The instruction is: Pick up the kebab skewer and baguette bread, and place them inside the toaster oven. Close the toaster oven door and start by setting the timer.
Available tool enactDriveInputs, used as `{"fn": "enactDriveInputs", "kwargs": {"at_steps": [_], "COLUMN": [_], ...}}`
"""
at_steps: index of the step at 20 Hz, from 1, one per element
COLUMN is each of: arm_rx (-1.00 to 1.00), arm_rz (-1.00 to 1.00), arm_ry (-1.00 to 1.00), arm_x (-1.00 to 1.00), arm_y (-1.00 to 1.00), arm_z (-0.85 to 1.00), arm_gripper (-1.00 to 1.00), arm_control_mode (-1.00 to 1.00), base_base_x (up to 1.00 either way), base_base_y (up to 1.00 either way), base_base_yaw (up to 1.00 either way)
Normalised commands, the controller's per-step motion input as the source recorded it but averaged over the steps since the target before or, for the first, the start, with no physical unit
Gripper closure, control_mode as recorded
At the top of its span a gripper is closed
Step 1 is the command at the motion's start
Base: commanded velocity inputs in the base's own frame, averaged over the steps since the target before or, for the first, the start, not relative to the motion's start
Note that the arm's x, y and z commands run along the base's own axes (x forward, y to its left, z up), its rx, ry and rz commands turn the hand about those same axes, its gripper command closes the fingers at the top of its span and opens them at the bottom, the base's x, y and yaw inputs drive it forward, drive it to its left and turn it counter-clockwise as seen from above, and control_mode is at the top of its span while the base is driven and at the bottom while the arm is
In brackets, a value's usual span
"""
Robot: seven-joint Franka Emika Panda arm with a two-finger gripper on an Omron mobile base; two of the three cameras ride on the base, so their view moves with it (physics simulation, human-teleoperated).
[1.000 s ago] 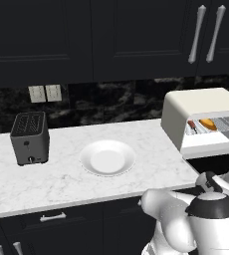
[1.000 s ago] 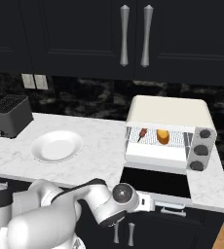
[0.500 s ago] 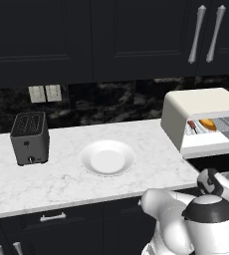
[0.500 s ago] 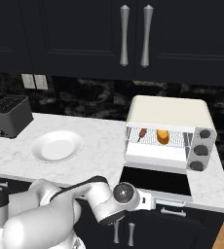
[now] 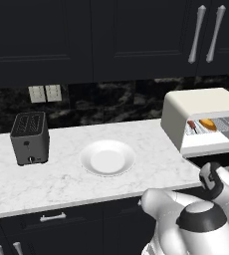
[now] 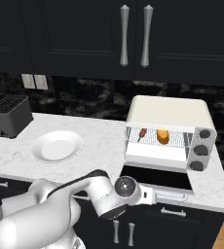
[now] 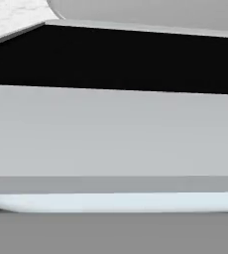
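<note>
The cream toaster oven [image 6: 167, 109] [image 5: 206, 107] stands at the counter's right end. The toaster oven door [image 6: 155, 177] is open but tilted slightly up, with its silver bar handle [image 6: 175, 197] at the front edge. Inside on the rack lie the reddish kebab skewer [image 6: 141, 133] [image 5: 190, 127] and the golden baguette bread [image 6: 162, 136] [image 5: 207, 124]. My gripper [image 6: 155, 196] sits low at the counter's front, right against the door's handle, with its jaws wide and nothing held. In the hand view the door's black glass [image 7: 111, 59] and pale bar [image 7: 111, 134] loom very close.
A bare white plate [image 6: 57, 146] [image 5: 108, 159] rests mid-counter, and a dark slot toaster [image 6: 9, 116] [image 5: 30, 137] stands at the left. Three dark knobs [image 6: 200, 151] line the oven's right side. Dark cabinets run above and below the marble counter.
My wrist has crept slightly upward toward the door's front edge. The oven, the food inside it and the plate stay put.
</note>
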Motion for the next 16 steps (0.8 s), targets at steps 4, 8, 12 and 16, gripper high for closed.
{"fn": "enactDriveInputs", "kwargs": {"at_steps": [4, 8, 12, 16], "arm_rx": [0.01, 0.03, 0.02, 0.02], "arm_rz": [0.00, 0.00, 0.00, 0.00], "arm_ry": [0.00, 0.00, 0.00, 0.00], "arm_x": [0.48, 0.45, 0.49, 0.58], "arm_y": [-0.08, -0.04, 0.00, 0.00], "arm_z": [0.62, 0.68, 0.61, 0.53], "arm_gripper": [-1.00, -1.00, -1.00, -1.00], "arm_control_mode": [-1.00, -1.00, -1.00, -1.00], "base_base_x": [0.00, 0.00, 0.00, 0.00], "base_base_y": [0.00, 0.00, 0.00, 0.00], "base_base_yaw": [0.00, 0.00, 0.00, 0.00]}}
